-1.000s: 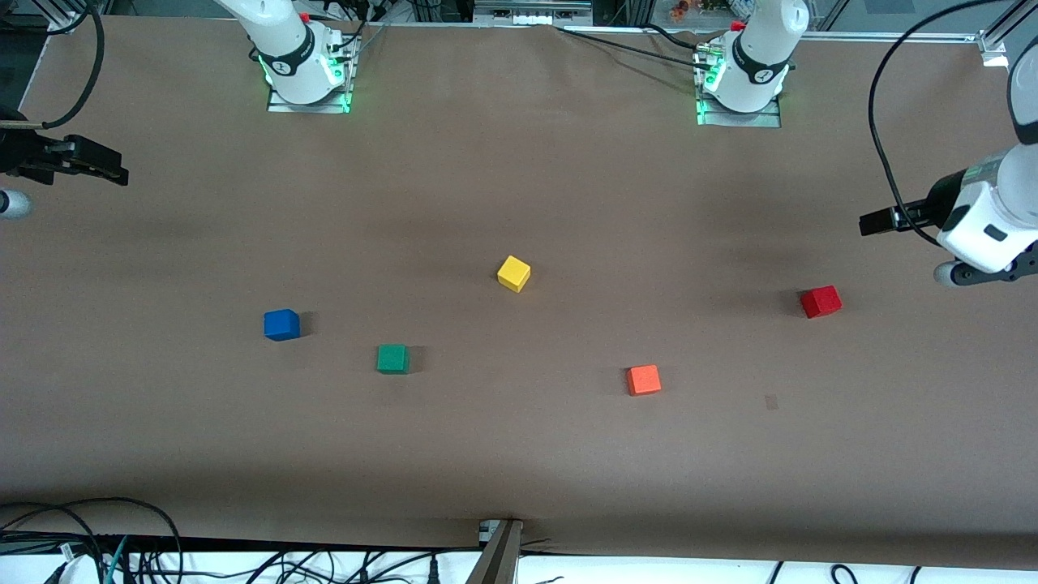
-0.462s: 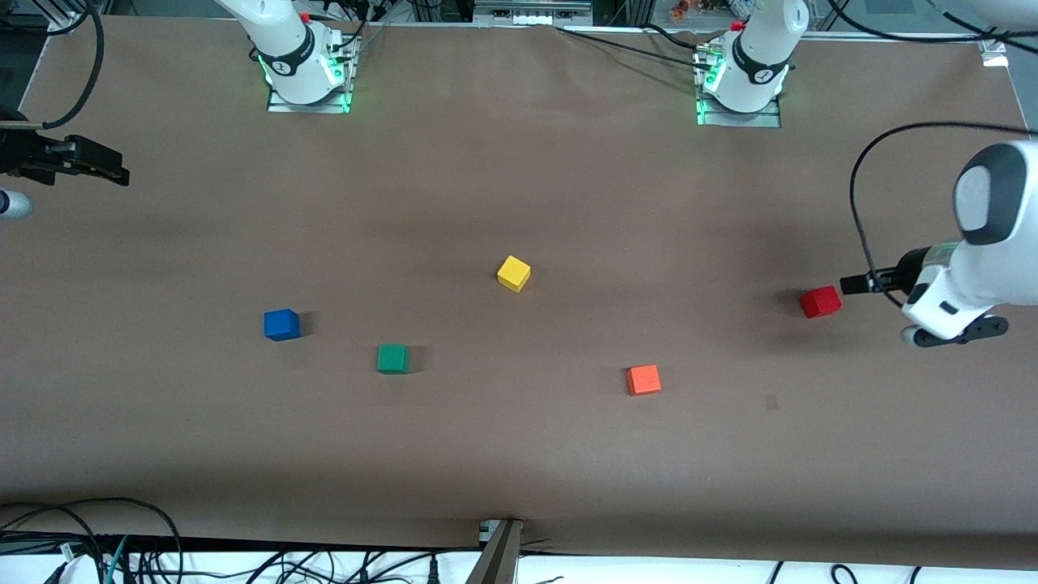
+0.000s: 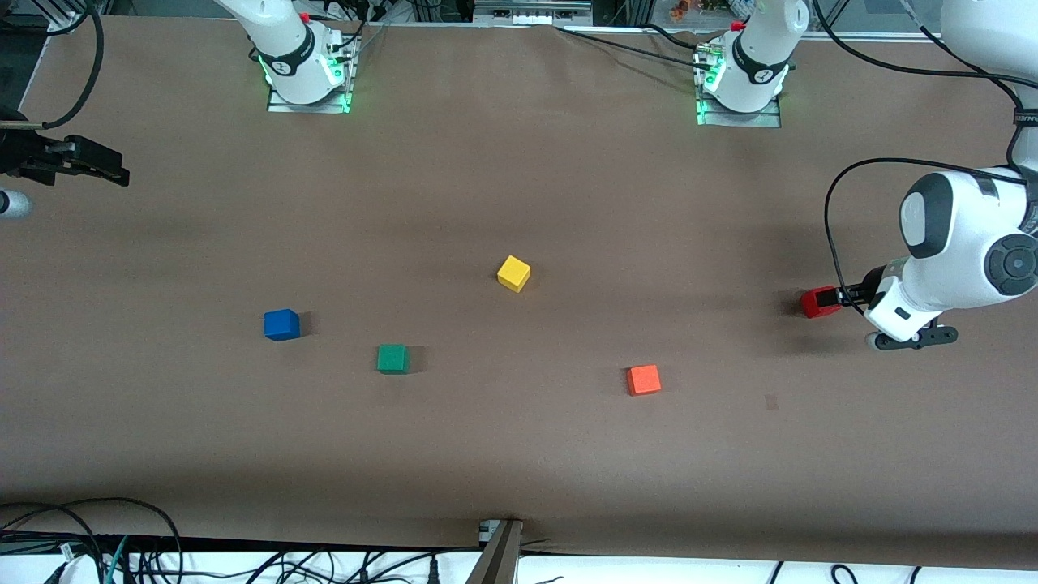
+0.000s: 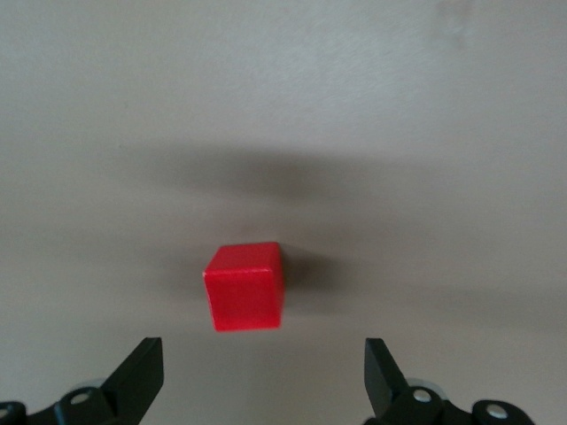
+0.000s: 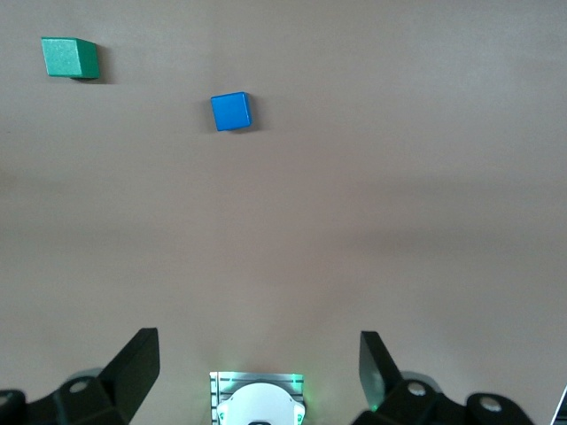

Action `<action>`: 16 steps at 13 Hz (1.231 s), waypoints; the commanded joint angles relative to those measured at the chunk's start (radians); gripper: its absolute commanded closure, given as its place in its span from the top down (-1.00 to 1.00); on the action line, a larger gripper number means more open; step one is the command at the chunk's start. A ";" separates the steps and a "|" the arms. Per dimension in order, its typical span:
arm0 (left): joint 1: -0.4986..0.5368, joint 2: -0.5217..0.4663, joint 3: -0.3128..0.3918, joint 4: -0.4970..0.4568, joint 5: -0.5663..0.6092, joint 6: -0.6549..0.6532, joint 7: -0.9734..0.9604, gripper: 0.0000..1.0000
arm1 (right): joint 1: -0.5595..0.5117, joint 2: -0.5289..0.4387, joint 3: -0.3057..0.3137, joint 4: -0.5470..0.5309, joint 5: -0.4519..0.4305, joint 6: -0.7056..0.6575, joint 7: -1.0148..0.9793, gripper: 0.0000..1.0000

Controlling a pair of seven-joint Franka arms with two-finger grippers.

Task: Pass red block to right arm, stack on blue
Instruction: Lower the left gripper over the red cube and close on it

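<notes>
The red block (image 3: 817, 303) sits on the table at the left arm's end. My left gripper (image 3: 840, 298) is a little above the block. In the left wrist view the red block (image 4: 244, 286) lies just ahead of my open, empty left gripper (image 4: 263, 372), centred between the two fingers (image 4: 142, 372). The blue cube (image 3: 281, 324) sits toward the right arm's end. My right gripper (image 3: 109, 170) waits at the right arm's end of the table. In the right wrist view my right gripper (image 5: 260, 367) is open and empty, with the blue cube (image 5: 231, 112) well ahead of it.
A yellow cube (image 3: 513, 273) sits mid-table. A green cube (image 3: 392, 358) and an orange-red cube (image 3: 644, 380) lie nearer the front camera. The green cube also shows in the right wrist view (image 5: 69, 57). The arm bases (image 3: 302, 73) stand along the table's top edge.
My left arm has swung down and in toward the red block, bringing its gripper from well above and apart to a little above it. The right arm and all cubes have not moved.
</notes>
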State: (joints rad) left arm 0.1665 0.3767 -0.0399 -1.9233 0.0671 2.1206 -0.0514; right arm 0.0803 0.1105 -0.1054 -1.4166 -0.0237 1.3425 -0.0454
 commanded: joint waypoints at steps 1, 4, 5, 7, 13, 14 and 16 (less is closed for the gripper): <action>0.027 -0.039 -0.011 -0.140 0.011 0.138 0.024 1.00 | -0.008 0.017 0.001 0.022 0.030 -0.005 -0.008 1.00; 0.027 -0.030 -0.012 -0.195 0.011 0.226 0.033 1.00 | -0.008 0.021 0.001 0.022 0.051 -0.003 -0.008 1.00; 0.027 -0.015 -0.012 -0.195 0.011 0.245 0.041 1.00 | -0.007 0.031 0.001 0.022 0.050 -0.005 -0.008 1.00; 0.028 0.010 -0.011 -0.197 0.011 0.257 0.044 1.00 | -0.002 0.035 0.003 0.018 0.051 -0.005 -0.001 1.00; 0.030 0.043 -0.009 -0.192 0.016 0.297 0.068 0.91 | 0.001 0.057 0.006 0.018 0.051 -0.013 -0.010 1.00; 0.031 0.048 -0.009 -0.191 0.016 0.305 0.068 0.92 | 0.003 0.057 0.006 0.018 0.050 -0.012 -0.010 1.00; 0.031 0.068 -0.008 -0.184 0.014 0.323 0.045 0.95 | 0.003 0.060 0.006 0.018 0.051 -0.014 -0.010 1.00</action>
State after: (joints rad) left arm 0.1877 0.4196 -0.0418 -2.1151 0.0674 2.4131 -0.0022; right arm 0.0848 0.1640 -0.1010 -1.4166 0.0120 1.3430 -0.0455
